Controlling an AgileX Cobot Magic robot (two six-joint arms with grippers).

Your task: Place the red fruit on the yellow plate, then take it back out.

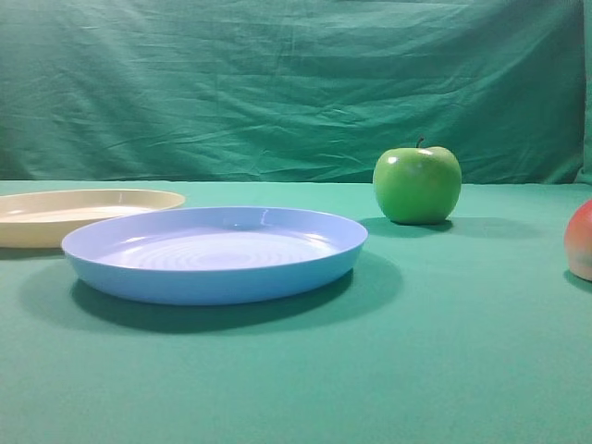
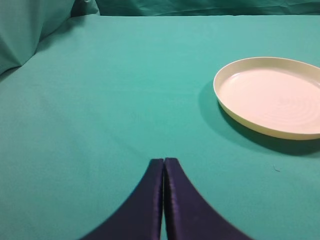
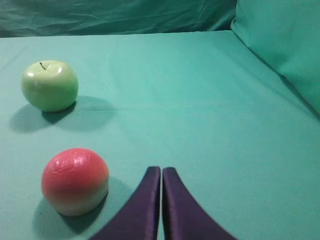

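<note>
In the exterior high view a light blue round plate (image 1: 215,252) with ridged rings sits at centre left on the green tablecloth (image 1: 444,370), and behind it, at the far left edge, the pale yellow plate (image 1: 83,211) is partly cut off by the frame. A shiny green apple (image 1: 417,184) with a dark stem stands upright at centre right, well apart from the plates. The red fruit (image 1: 580,239) shows only as a sliver at the right edge, resting on the cloth; no gripper appears in this view. In the left wrist view the left gripper (image 2: 164,162) reaches up from the bottom centre, its two dark fingers pressed together and holding nothing, above bare cloth; the yellow plate (image 2: 272,95) lies at the right of the frame, well apart from it and with nothing on it. In the right wrist view the right gripper (image 3: 161,171) also rises from the bottom centre with fingers closed against each other, gripping nothing. The red fruit (image 3: 75,181) sits on the cloth at lower left, near the fingers but apart from them, and the green apple (image 3: 49,85) stands at upper left.
</note>
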